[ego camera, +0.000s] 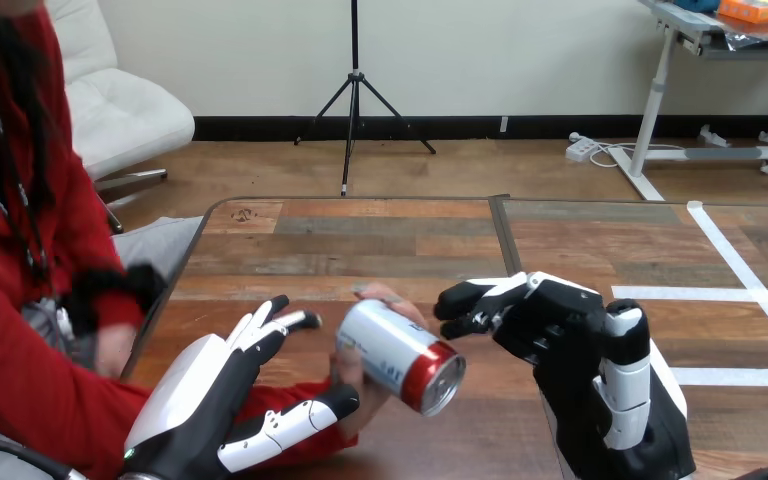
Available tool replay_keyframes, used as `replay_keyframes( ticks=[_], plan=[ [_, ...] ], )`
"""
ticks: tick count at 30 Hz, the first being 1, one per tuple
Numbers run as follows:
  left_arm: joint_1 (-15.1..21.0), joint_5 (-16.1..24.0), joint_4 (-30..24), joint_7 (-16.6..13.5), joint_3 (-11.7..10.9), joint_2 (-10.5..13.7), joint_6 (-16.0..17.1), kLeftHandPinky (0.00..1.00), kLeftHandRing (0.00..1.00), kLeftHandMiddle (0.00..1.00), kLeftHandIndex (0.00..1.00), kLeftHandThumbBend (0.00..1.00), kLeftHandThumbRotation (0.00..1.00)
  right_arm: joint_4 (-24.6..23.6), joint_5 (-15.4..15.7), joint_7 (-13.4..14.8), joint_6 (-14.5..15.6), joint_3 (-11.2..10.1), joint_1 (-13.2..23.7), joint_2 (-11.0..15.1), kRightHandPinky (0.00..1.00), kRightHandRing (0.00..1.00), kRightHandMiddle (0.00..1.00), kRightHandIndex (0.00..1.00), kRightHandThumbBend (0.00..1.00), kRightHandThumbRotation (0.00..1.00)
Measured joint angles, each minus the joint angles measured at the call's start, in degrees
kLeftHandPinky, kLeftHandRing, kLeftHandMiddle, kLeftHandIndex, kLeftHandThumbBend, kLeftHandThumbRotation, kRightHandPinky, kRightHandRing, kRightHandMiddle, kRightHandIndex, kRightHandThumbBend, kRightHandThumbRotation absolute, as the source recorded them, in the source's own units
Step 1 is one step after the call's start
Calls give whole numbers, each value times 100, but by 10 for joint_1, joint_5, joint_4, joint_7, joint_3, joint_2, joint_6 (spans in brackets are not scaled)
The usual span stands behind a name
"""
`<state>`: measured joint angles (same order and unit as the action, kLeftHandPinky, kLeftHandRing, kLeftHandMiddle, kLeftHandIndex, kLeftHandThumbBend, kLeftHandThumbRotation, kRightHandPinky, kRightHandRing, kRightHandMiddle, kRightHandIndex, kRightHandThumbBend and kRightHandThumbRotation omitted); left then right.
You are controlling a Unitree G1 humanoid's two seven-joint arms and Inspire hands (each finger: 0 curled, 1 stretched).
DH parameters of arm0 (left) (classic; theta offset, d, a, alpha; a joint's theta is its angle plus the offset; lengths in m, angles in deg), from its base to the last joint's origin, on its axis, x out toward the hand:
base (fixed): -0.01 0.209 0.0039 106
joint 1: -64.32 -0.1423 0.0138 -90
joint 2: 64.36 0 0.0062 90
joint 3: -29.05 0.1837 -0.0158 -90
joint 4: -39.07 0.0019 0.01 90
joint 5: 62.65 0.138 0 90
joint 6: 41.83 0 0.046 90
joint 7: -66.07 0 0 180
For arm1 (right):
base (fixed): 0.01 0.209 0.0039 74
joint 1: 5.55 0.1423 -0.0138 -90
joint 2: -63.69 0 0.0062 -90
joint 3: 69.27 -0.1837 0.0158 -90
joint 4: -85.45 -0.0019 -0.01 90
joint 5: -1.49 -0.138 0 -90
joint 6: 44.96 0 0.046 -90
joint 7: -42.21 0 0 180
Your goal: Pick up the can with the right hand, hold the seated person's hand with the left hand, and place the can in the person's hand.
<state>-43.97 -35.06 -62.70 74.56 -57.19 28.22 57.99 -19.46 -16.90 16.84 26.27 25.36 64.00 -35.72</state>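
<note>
At the wooden table's (pixel 360 230) 6 o'clock the can (pixel 400 355) lies in the person's hand (pixel 348 372), which sits just beyond the left hand's (pixel 200 400) straight fingers and thumb, while the right hand (pixel 560 330) at 4 o'clock is loose beside it, so delivery looks done.

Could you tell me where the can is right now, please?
In the head view, the can lies tilted in the person's hand low at centre, between the robot's left hand and right hand.

Wooden table (pixel 380 235), white tape (pixel 735 258); wood floor (pixel 260 165); white chair (pixel 120 110); black tripod (pixel 354 90); pale wall (pixel 510 50)
</note>
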Motion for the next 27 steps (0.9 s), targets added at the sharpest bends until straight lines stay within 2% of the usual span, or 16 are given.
replay_keyframes(
  ticks=[14,27],
  plan=[
    [4,2,1,2,2,0,-6,100,100,100,71,83,100,-16,-15,1,0,1,0,0,57,61,60,41,89,100],
    [21,38,1,-2,2,1,-19,100,100,100,72,87,100,-16,-17,5,0,1,0,0,56,60,60,40,89,100]
  ],
)
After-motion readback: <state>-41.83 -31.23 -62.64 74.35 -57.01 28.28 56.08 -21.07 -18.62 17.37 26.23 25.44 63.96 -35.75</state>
